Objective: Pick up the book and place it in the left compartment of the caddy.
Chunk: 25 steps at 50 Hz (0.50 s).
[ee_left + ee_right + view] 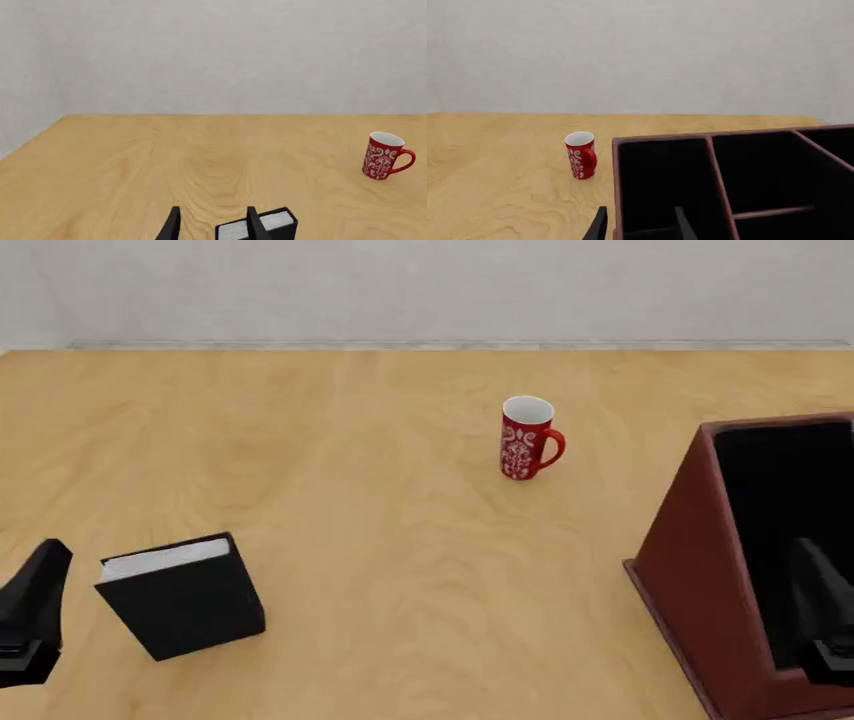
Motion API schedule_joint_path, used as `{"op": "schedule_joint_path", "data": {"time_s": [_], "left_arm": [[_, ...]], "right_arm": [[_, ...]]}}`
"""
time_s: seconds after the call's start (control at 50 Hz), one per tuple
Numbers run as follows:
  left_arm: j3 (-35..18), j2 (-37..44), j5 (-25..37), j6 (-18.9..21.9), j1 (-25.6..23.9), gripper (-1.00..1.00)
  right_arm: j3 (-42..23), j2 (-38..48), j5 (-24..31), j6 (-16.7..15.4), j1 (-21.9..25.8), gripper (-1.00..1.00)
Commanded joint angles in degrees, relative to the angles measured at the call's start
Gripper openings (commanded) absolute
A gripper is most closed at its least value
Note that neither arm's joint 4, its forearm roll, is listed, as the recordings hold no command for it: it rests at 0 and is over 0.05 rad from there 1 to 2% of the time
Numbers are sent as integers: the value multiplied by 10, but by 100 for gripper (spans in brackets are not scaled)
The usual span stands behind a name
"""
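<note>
1. Our left gripper (pixel 213 225) sits low at about 8 o'clock in the front view, its fingers spread apart and holding nothing; the book (pixel 180 595) stands just beside it, toward 3 o'clock from the gripper, not touched.
2. Our right gripper (pixel 639 224) hangs at about 4 o'clock in the front view, over the near wall of the caddy (pixel 687 560), jaws likewise parted and empty.
3. We see the book upright on the table (pixel 374 540), white page edge up, turned at an angle to us. In the left wrist view only one finger overlaps it, so the jaws do not straddle it. If we close from here, we judge that a finger would push the cover and tip the book flat.
4. The caddy is well apart from the book, toward 3 o'clock. Its left compartment (pixel 664 185) is a deep dark slot behind a thin divider. A book carried tilted could catch on the rim or that divider, or drop into the neighbouring slot.
5. The mug (pixel 529 438) stands near 1 o'clock, between book and caddy but farther back. A low, wide swing could knock it.
6. Our right gripper is already over the caddy, so we risk the two arms meeting there.
</note>
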Motion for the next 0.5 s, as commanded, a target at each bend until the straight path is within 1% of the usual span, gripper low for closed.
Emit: {"op": "schedule_joint_path", "data": {"time_s": [0.02,0.08,0.1,0.12,0.14,0.16,0.2,0.28,0.3,0.32,0.34,0.36,0.42,0.44,0.46,0.5], "left_arm": [[-2,2,-1,0,0,100],[-2,2,-1,0,0,100],[-1,2,-1,0,0,100],[-2,2,-1,0,0,100],[-2,2,-1,0,0,100],[-2,2,-1,0,0,100],[-2,2,-1,0,0,100],[-2,2,-1,0,0,100],[-2,2,-1,0,0,100],[-2,2,-1,0,0,100],[-2,2,-1,0,0,100],[-2,2,-1,0,0,100],[-2,2,-1,0,0,100],[-2,3,-1,0,0,100],[-2,2,-1,0,0,100],[-2,2,-1,0,0,100]], "right_arm": [[-1,13,-13,4,6,100],[-21,21,-3,6,18,100],[-38,24,9,11,25,100],[-49,14,28,8,33,100],[-81,31,41,5,53,100],[-90,38,43,-1,61,100],[-123,61,54,-17,99,100],[-153,122,28,-29,144,100],[-167,133,32,-33,165,100],[-175,142,28,-44,187,100],[-186,156,29,-43,210,100],[-194,166,27,-46,221,100],[-222,219,12,-62,283,100],[-224,228,7,-63,290,100],[-230,263,-14,-67,314,100],[-247,321,-31,-76,366,100]]}}
